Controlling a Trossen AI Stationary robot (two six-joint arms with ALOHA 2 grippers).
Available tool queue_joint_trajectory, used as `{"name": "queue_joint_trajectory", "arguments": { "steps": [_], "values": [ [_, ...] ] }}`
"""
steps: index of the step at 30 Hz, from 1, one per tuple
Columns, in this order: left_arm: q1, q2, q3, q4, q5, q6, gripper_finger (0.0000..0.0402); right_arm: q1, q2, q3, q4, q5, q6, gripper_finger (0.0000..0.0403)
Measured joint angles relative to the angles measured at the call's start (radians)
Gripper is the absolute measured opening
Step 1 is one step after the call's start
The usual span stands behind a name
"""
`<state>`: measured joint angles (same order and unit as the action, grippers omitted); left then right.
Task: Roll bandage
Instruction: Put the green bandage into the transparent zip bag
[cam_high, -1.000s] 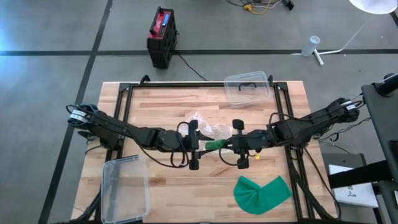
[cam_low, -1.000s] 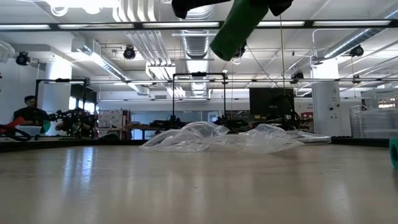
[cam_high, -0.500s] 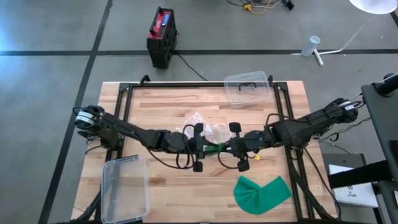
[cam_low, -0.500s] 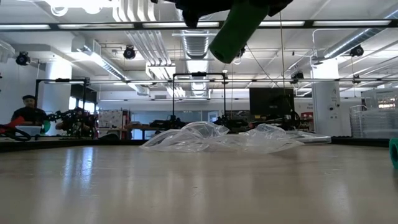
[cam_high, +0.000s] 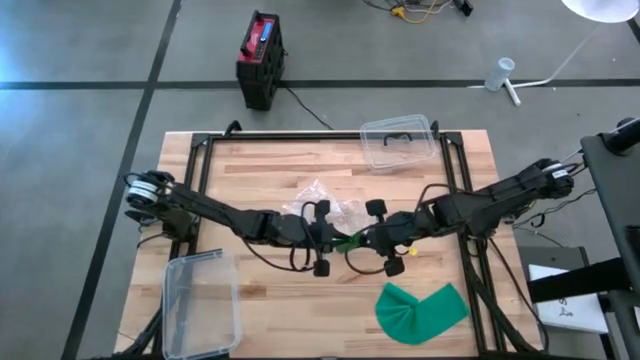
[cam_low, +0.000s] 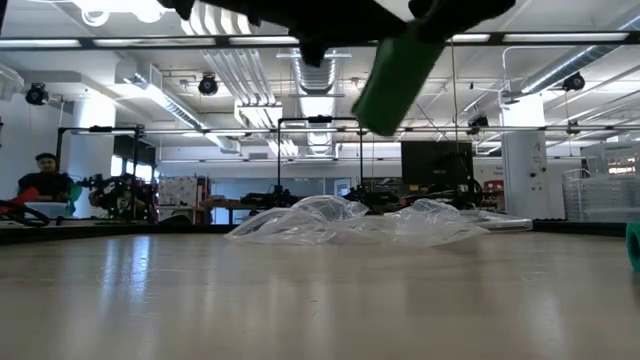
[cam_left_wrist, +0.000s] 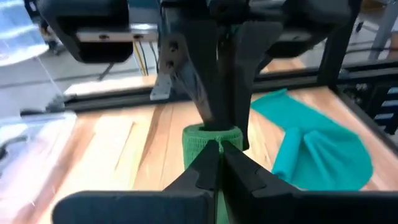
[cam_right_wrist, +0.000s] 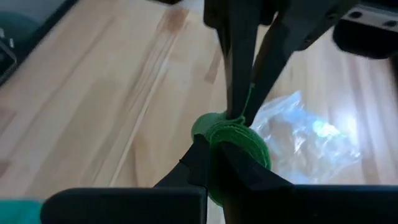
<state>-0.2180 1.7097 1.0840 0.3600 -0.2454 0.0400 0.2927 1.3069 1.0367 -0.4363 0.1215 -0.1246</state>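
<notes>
Left gripper (cam_high: 334, 238) now clamped on one end of the green bandage roll (cam_high: 347, 241), having closed from wide apart a second ago. Right gripper (cam_high: 366, 240) pinched on the same end, unchanged over the same interval. Roll therefore held by both grippers at its upper end, lifted clear of the wooden table (cam_high: 260, 165) near its middle, just beside the crumpled clear plastic bag (cam_high: 330, 203). Probable meaning for the task: two-handed hold established, allowing one gripper to be turned against the other to tighten the winding. Long axis of the roll slanting down from where the grippers meet, roughly across the table in the high view. In the low view, roll (cam_low: 396, 78) tilted, lower end down toward the table, upper end hidden among the dark fingers above. In the left wrist view, side of the roll (cam_left_wrist: 211, 140) turned toward the camera, pinched between the narrow fingers. Loose green bandage cloth (cam_high: 422, 309) lying flat, well apart from the roll, toward the near right corner of the table.
</notes>
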Motion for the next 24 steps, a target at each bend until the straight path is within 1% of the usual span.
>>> {"name": "queue_joint_trajectory", "arguments": {
  "steps": [5, 10, 13, 17, 21, 24],
  "values": [
    [0.019, 0.053, 0.000, 0.025, 0.002, -0.006, 0.0000, 0.000, 0.011, 0.000, -0.068, -0.036, 0.005, 0.0008],
    [0.043, 0.060, 0.000, 0.025, 0.000, 0.011, 0.0001, -0.006, 0.017, 0.001, -0.125, -0.039, 0.064, 0.0008],
    [0.048, 0.055, 0.000, -0.016, -0.016, 0.041, 0.0010, -0.007, 0.012, 0.000, -0.149, -0.031, 0.080, 0.0008],
    [0.051, 0.040, 0.000, -0.086, -0.057, 0.047, 0.0041, -0.009, -0.017, -0.001, -0.210, -0.023, 0.105, 0.0008],
    [0.050, 0.040, 0.000, -0.148, -0.062, 0.014, 0.0085, -0.009, -0.047, -0.001, -0.249, 0.026, 0.132, 0.0008],
    [0.051, 0.056, -0.002, -0.155, -0.062, -0.033, 0.0119, -0.009, -0.062, -0.001, -0.270, 0.033, 0.153, 0.0008]
  ]
}}
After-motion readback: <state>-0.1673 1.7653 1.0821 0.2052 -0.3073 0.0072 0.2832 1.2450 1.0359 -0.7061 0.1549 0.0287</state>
